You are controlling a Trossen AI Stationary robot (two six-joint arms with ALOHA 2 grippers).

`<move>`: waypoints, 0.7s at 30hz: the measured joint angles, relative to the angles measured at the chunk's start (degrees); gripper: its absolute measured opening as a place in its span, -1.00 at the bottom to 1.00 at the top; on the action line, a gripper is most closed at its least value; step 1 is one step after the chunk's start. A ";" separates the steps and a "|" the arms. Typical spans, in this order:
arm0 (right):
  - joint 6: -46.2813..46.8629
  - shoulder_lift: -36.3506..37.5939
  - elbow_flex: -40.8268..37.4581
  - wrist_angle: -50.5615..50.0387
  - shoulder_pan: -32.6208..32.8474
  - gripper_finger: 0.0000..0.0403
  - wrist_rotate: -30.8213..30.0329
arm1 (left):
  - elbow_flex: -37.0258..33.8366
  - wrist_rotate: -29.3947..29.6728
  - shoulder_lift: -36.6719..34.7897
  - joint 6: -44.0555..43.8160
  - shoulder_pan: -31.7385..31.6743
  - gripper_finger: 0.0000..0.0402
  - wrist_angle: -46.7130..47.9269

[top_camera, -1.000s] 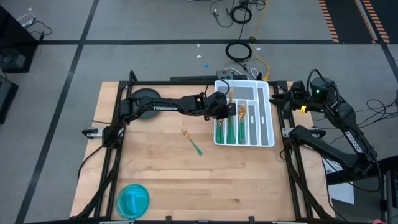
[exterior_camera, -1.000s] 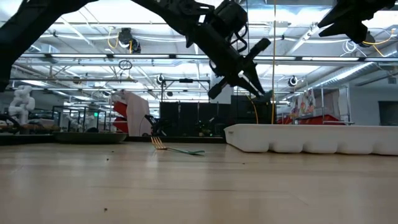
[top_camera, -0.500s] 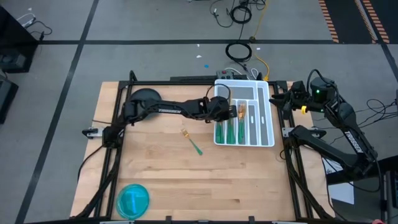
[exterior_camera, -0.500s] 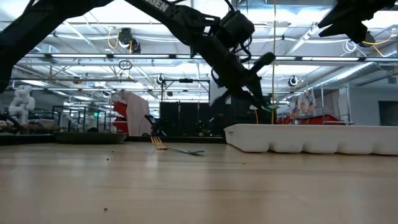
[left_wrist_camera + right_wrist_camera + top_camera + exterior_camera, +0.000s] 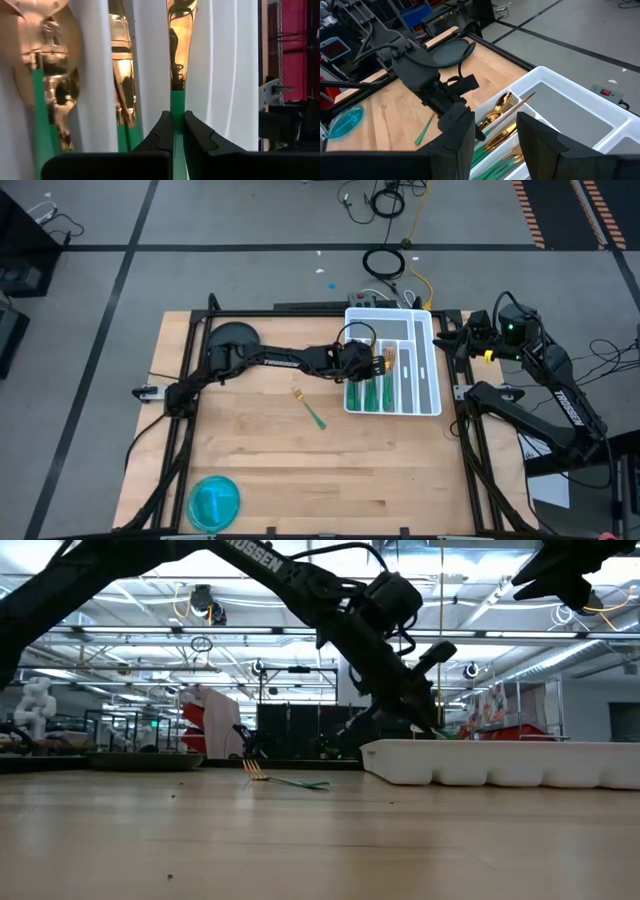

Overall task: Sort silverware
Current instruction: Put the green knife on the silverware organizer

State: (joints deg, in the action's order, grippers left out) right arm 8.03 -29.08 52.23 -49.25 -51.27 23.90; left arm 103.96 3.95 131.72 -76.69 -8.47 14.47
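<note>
A white compartmented tray (image 5: 428, 376) at the table's far right holds several pieces of silverware (image 5: 372, 388) with gold heads and green handles. My left gripper (image 5: 178, 117) reaches over the tray's left side (image 5: 368, 364), shut on a knife (image 5: 180, 45) whose gold blade points along a compartment. One fork (image 5: 309, 408) lies flat on the wood left of the tray. My right gripper (image 5: 495, 137) waits open, raised beyond the tray's right side (image 5: 458, 338). My left gripper pinches the knife's green handle (image 5: 177, 100) between its two fingertips, just behind the gold blade. The fingers slant down from the table's left and lie across the knife. The blade points away from them over a tray compartment; whether it touches the tray I cannot tell.
A blue plate (image 5: 214, 502) sits near the table's front left corner. A dark round plate (image 5: 451, 50) lies at the far left by the left arm's base. Bare wood spreads between the fork and the front edge.
My left gripper has sunk toward the tray and gone a little toward the table's right edge, still shut on the knife. The knife has come down with it, from well above the tray's rim to about the rim's height.
</note>
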 joint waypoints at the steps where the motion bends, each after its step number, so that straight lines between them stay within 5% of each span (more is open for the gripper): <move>1: 0.00 0.00 0.00 0.00 0.02 -0.31 -0.02 | 0.03 0.16 0.29 -0.10 0.05 -0.91 -0.40; 21: -0.17 0.00 0.00 -0.85 0.00 -0.31 -0.02 | 0.17 -0.43 3.72 -2.51 1.00 -0.91 1.13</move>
State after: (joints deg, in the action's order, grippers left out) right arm 7.86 -29.08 52.23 -50.11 -51.26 23.88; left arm 104.14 3.53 135.44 -79.20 -7.46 15.59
